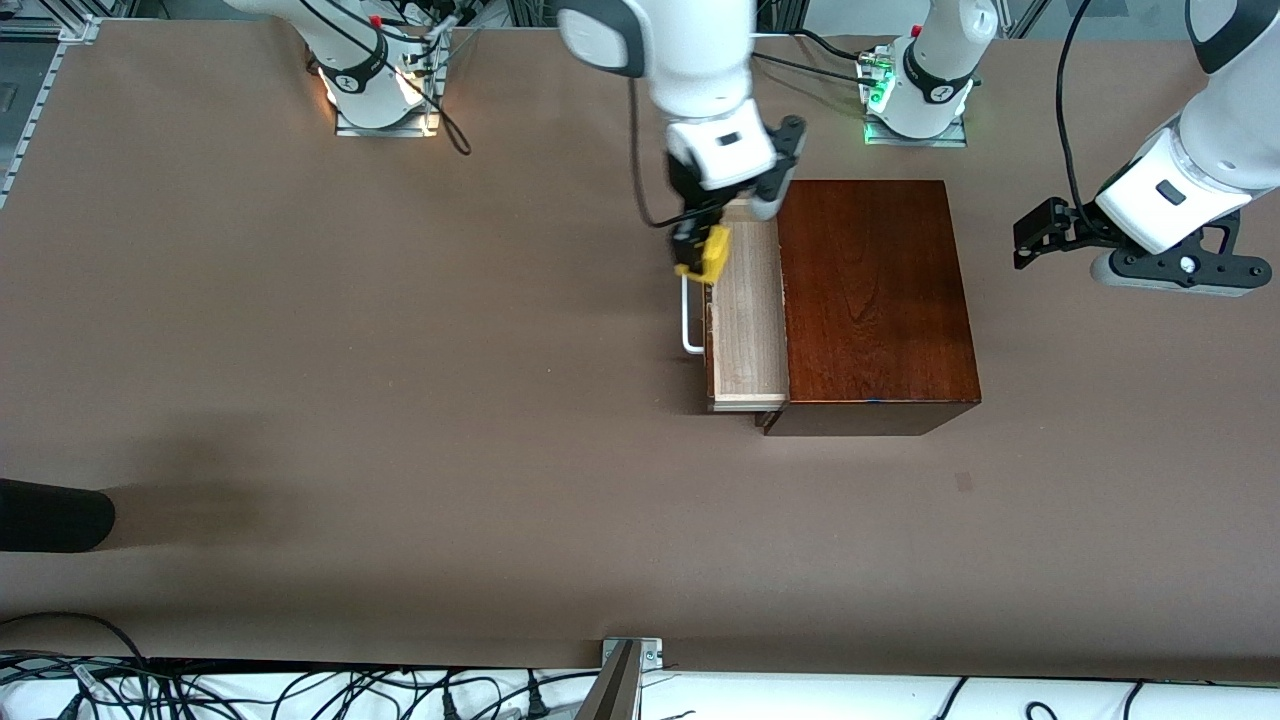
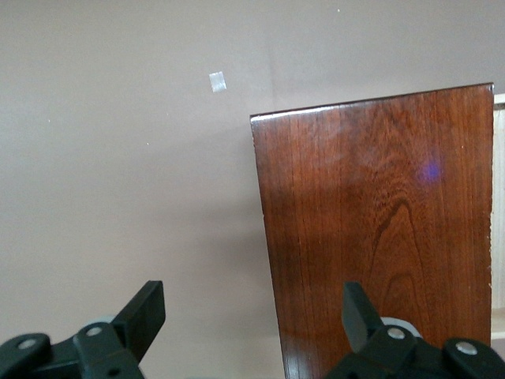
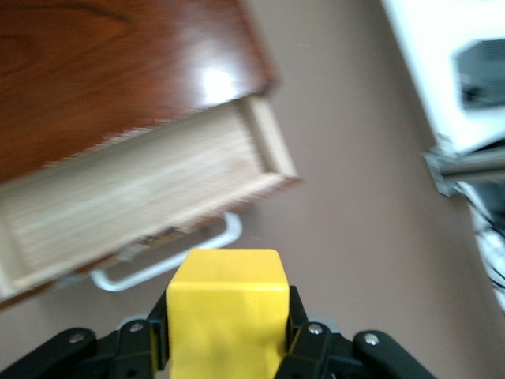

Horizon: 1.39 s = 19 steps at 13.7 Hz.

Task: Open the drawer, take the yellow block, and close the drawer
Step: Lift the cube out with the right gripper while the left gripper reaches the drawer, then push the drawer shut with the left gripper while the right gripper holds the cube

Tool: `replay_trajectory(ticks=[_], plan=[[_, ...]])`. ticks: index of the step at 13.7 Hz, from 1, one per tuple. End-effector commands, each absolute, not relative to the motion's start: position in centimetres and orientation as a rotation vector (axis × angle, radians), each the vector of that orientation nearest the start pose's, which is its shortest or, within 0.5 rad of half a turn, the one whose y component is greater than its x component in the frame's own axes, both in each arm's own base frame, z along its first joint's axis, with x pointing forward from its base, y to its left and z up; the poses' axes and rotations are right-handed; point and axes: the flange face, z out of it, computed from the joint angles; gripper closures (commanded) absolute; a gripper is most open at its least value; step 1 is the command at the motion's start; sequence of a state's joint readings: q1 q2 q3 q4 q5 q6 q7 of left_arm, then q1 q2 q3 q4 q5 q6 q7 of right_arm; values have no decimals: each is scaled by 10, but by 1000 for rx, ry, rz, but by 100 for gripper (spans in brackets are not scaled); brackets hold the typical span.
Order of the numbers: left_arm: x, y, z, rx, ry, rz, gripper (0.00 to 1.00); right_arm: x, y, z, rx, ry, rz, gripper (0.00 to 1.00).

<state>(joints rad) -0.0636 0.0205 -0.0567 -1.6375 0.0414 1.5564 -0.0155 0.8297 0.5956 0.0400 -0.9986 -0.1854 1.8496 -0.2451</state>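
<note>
My right gripper [image 1: 700,255] pinches the yellow block [image 1: 714,252] by its flat sides over the open drawer [image 1: 745,310]; it seems light and rigid. My left gripper [image 1: 1040,232] waits open.

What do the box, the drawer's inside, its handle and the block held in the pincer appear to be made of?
Box: glossy reddish-brown varnished wood, grain and glare visible.
Drawer inside: pale unfinished-looking wood, fine grain.
Handle: smooth white, metal or plastic, unclear.
Yellow block, in the right pincer: smooth, matte, perhaps plastic or painted wood.
</note>
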Motion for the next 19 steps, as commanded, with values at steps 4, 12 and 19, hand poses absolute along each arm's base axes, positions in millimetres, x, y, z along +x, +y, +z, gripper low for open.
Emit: replay_trajectory(ticks=[4,12,19], plan=[[527,-145,584,-3139,449,259,0,571,387,598,-2784,-1205,-381,100],[507,-306,491,-2933,1767,542,0,584,164,533,-3020,-627,-60,100],[481,-448,431,-2557,2155,507,0,567,94,417,-3097,-307,79,100]])
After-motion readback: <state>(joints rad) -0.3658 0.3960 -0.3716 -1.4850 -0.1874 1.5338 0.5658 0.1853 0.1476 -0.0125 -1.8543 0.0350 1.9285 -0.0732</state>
